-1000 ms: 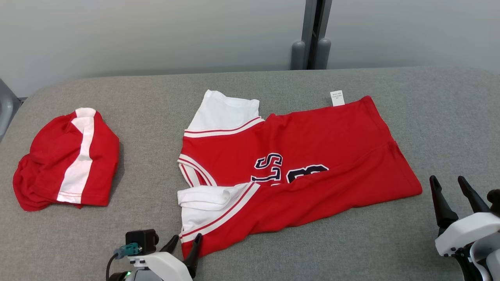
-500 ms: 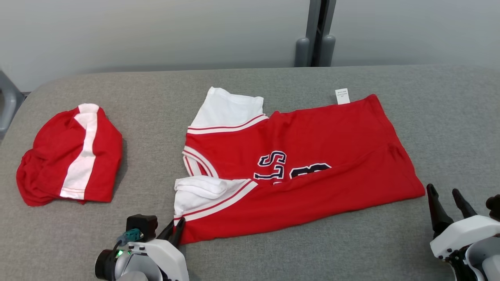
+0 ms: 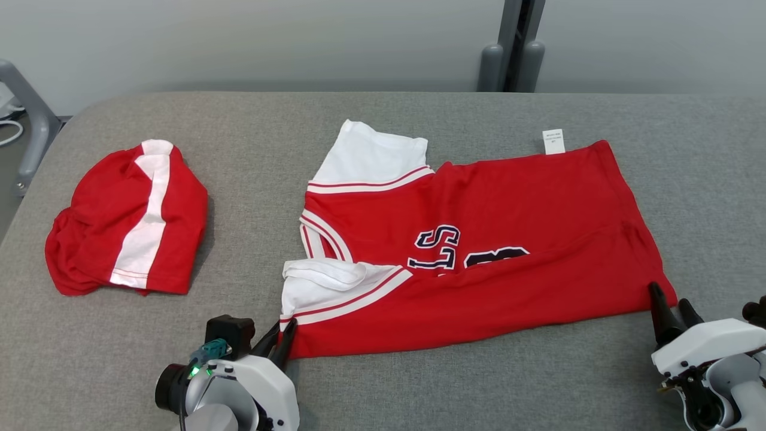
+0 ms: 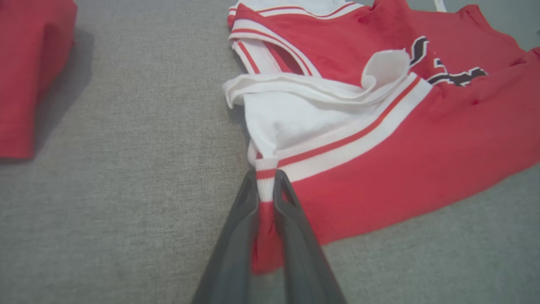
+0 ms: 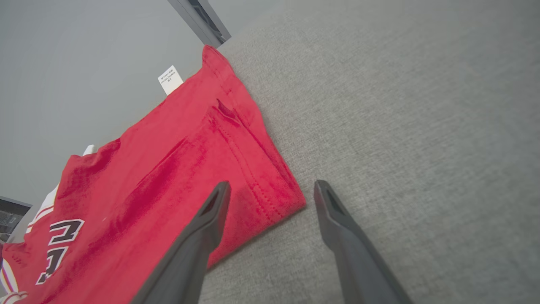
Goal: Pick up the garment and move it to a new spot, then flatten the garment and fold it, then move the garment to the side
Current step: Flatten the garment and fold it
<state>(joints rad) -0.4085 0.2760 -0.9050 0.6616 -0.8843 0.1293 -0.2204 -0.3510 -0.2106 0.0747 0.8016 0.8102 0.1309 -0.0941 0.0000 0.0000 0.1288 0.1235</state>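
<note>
**A:** Okay, head view. What can go wrong?
**B:** Jersey [image 3: 479, 239] lies mid-table [image 3: 419, 389], near half lapped over the lettering. Left claw [image 3: 286, 335] is at its near left corner, right claw [image 3: 668, 297] at the near right hem corner. If only one side has cloth at the lift, the jersey likely skews and the lap opens.
**A:** Room?
**B:** Plenty of bare grey beyond and right of the jersey. Red bundle [image 3: 128, 221] takes the left side, well apart. Near table edge is out of frame, so can't tell the margin there.
**A:** Left wrist view?
**B:** Left claw is pinched tight on the striped corner, with cloth running between the fingers. It's a thin bite, so a hard pull could slip it. Crumpled white sleeve [image 4: 287, 114] sits just beyond and could drag along bunched.
**A:** Right wrist view?
**B:** Right claw is spread wide and grips nothing. One finger is over the hem corner, the other over bare table. Closing too high misses, and it might catch only the top layer. Open table on the far side of that finger.
</note>
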